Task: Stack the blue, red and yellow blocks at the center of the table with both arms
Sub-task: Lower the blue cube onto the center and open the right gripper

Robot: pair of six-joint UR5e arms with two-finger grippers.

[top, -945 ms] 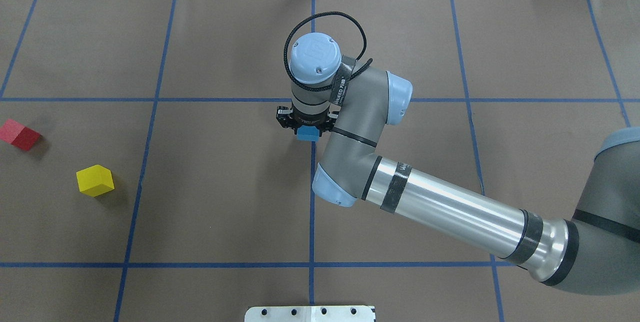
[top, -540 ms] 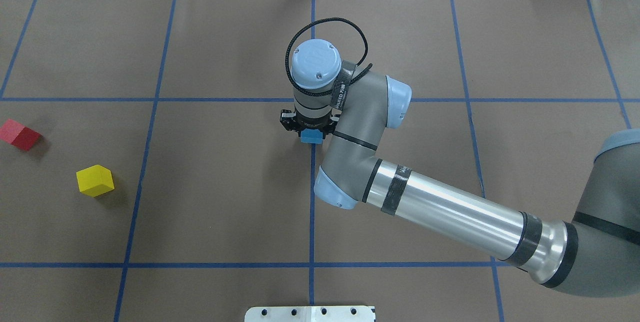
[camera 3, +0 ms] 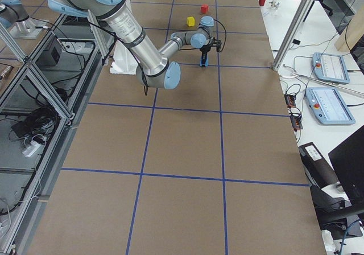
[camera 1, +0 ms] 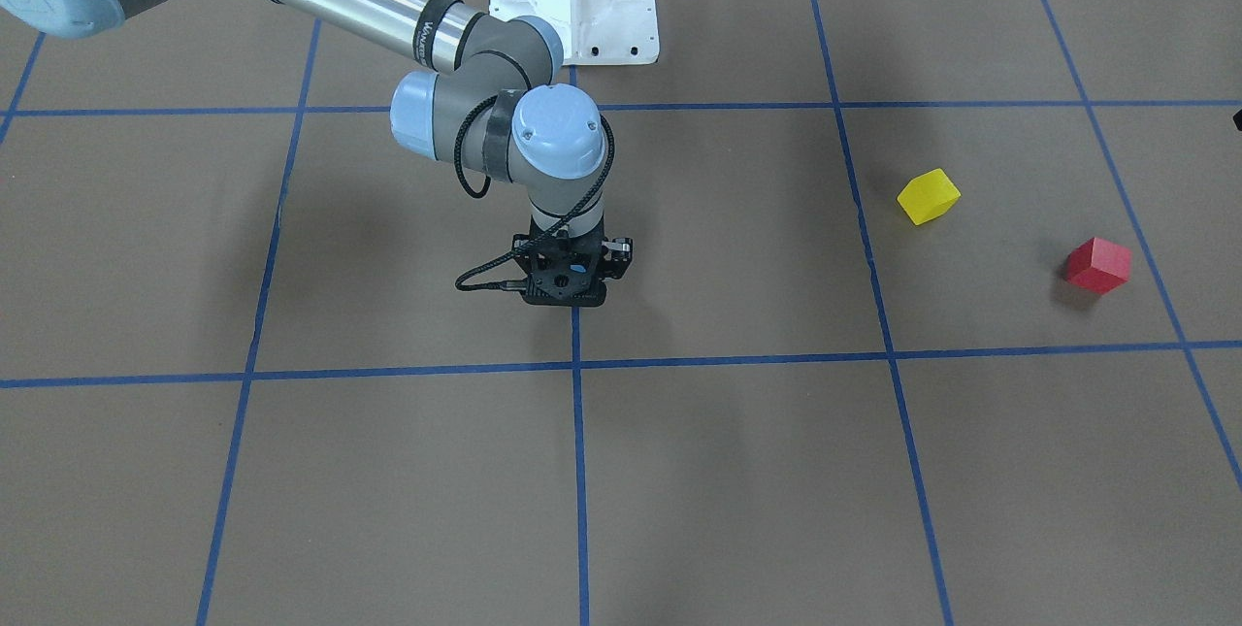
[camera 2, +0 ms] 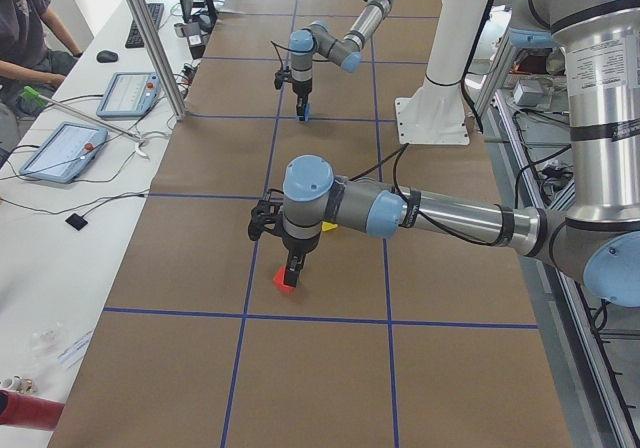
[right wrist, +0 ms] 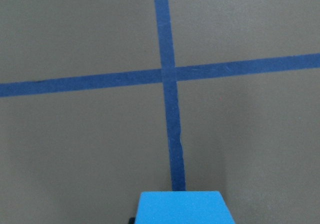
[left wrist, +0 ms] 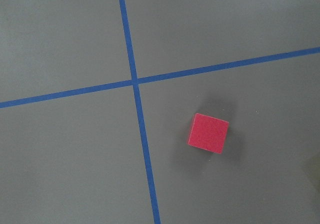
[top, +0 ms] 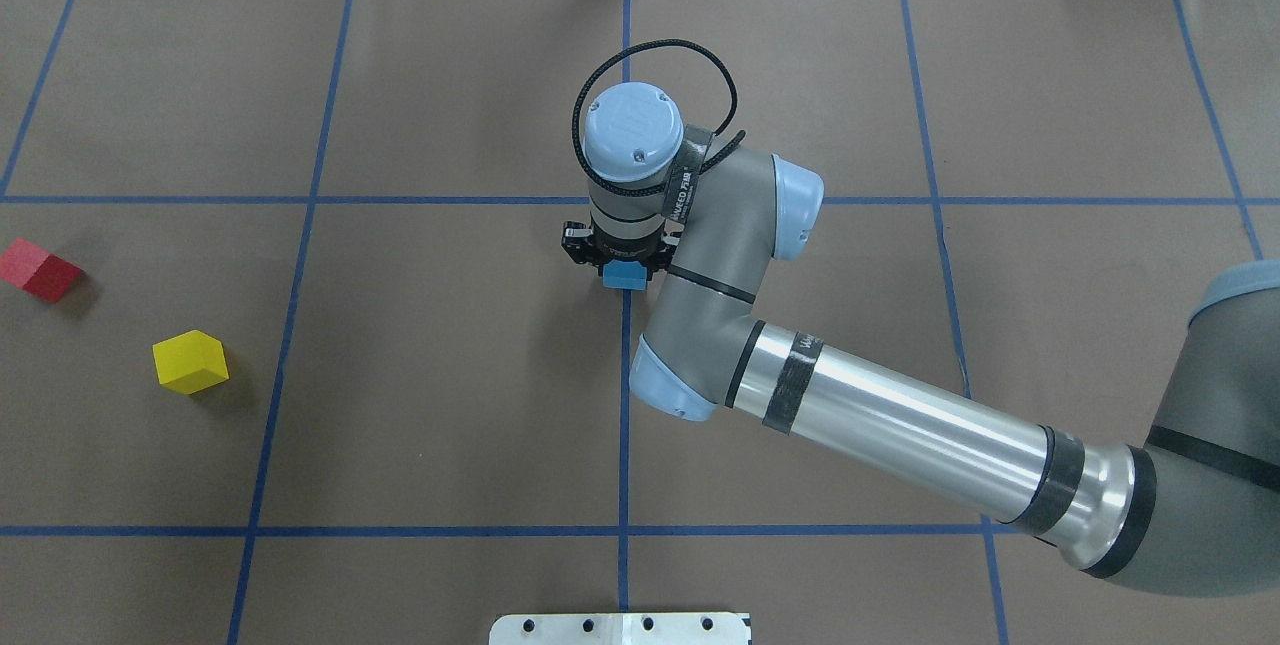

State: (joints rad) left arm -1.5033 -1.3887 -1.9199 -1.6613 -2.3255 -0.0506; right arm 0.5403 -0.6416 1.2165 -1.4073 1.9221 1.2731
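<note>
One matte lt-blue cube (top: 624, 275) clamped in R gripper (top: 622, 266); L gripper (camera 2: 292, 272) can't tell.

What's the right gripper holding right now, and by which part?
The right gripper holds the blue block, pinched by opposite sides between its fingers.

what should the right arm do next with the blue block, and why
Probably ease down and open the right gripper: it holds the blue block low over the table on the centre tape line, while the red block and yellow block lie far off.
</note>
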